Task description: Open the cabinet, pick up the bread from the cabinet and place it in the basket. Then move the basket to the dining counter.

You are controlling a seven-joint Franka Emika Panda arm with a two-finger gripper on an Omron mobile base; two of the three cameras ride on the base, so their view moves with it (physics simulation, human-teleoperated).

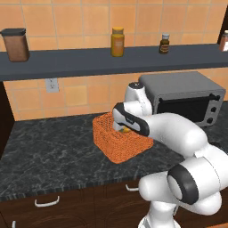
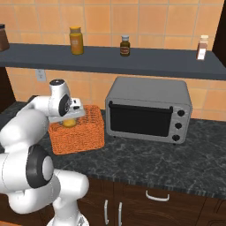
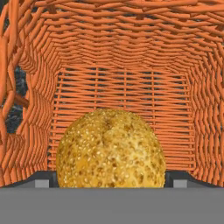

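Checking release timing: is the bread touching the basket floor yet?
Cannot tell. Hand view has the bread between the fingertips above the basket floor, its underside hidden.

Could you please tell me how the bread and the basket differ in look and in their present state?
The bread is a rounded, speckled golden lump; the basket is square, orange and woven. The bread is smaller and sits between the gripper fingers inside the basket, while the basket stands on the black counter beside the toaster oven. Both are warm-coloured.
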